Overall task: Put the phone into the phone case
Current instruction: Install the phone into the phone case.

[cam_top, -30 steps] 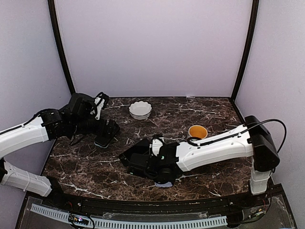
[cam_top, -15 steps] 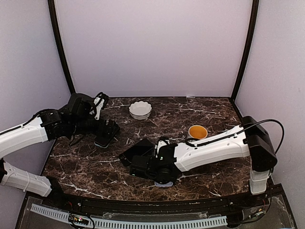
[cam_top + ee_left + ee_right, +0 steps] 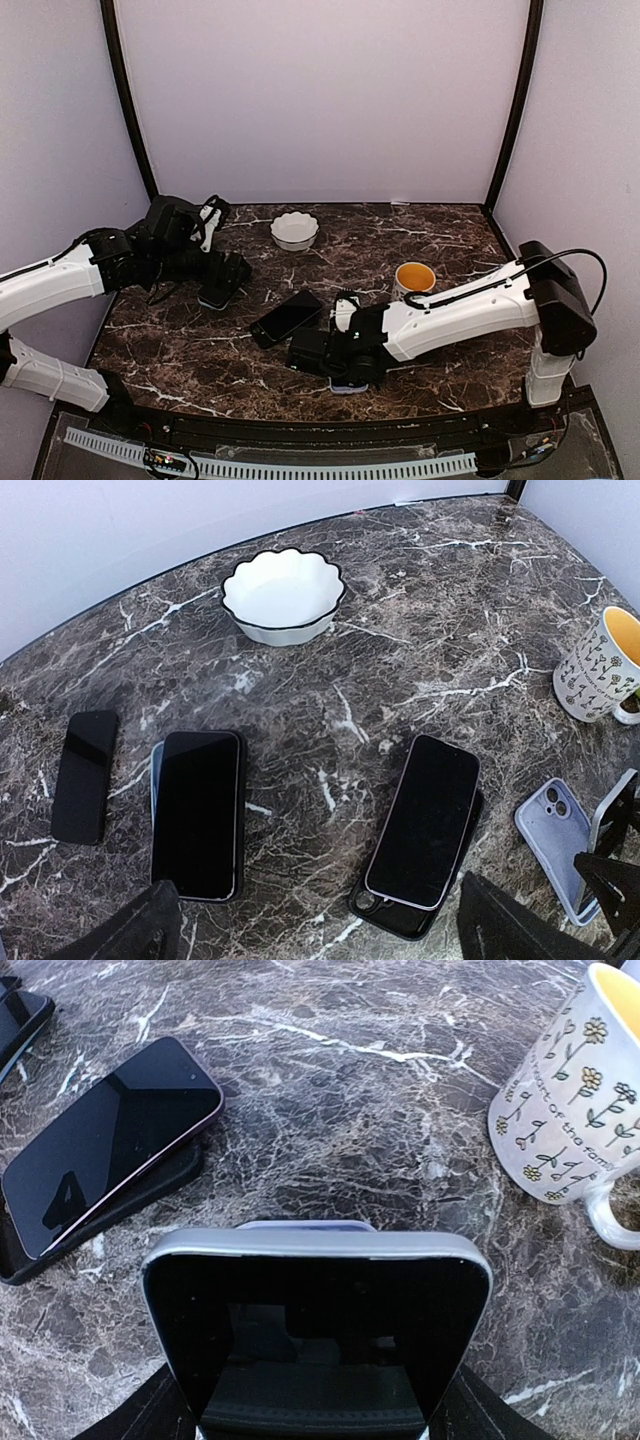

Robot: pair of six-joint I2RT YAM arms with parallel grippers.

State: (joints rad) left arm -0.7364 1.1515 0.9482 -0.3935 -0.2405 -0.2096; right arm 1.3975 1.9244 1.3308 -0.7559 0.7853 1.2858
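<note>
Four phones, two loose cases, one bowl and one mug are in view. The right end effector (image 3: 318, 1400) is closed on the first phone (image 3: 318, 1330), its fingers pressing the two long sides so the dark screen stands nearly upright. The lavender phone case (image 3: 553, 832) lies flat on the worktop (image 3: 420, 630) just beneath that end effector; whether phone and case touch cannot be told. To its left, a second phone (image 3: 424, 820) rests askew on top of a black case (image 3: 380, 910). Ahead and to its right stands the flowered mug (image 3: 560, 1110). The left end effector (image 3: 320, 935) hangs with jaws spread wide, holding nothing. A third phone (image 3: 197, 813) lies just ahead of its left finger, and a small black handset (image 3: 85, 776) lies further left. The white scalloped bowl (image 3: 285, 632) sits far ahead of it.
</note>
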